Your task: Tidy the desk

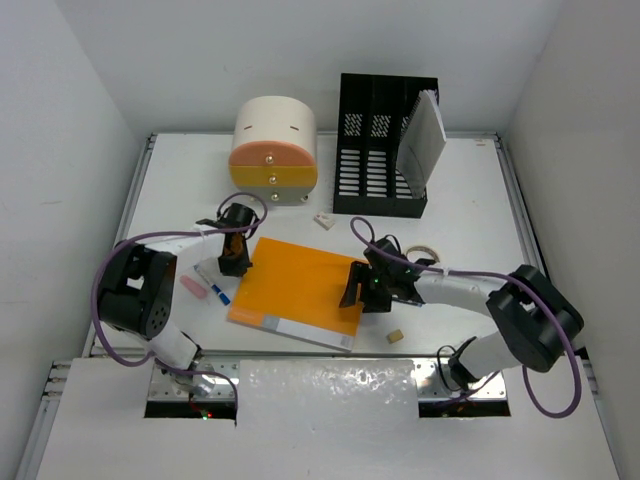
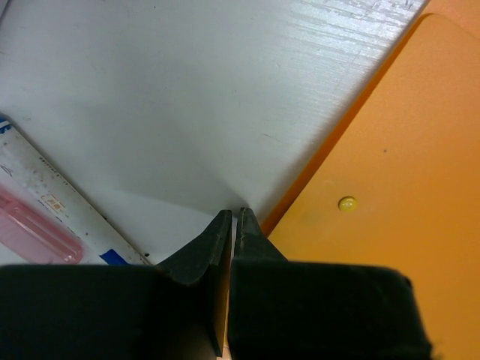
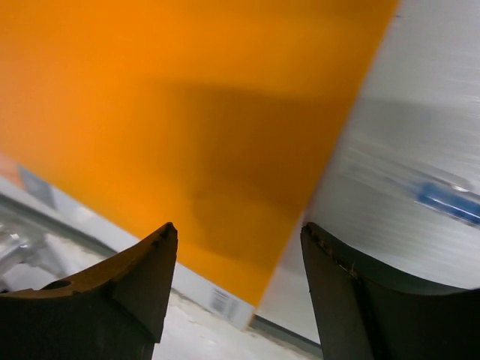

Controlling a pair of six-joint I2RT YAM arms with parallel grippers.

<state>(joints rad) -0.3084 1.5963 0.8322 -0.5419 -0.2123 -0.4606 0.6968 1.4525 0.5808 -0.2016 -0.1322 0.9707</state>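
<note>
Top external: the large flat white desk is filling the view. A flat orange plastic folder is lying at its centre. The left gripper is sitting at the folder's 10 o'clock corner and the right gripper at its 3 o'clock edge, probably bracing one side while the other is worked. A black mesh file rack is standing at 12 o'clock, a likely destination.

Left wrist: the jaws are pressed fully together and gripping nothing. The tips are resting on the desk right at the folder's edge, seemingly acting as a stop.

Right wrist (blurred): the jaws are gaping wide and holding nothing. They are straddling the folder's edge, apparently lining up to pinch it.
</note>
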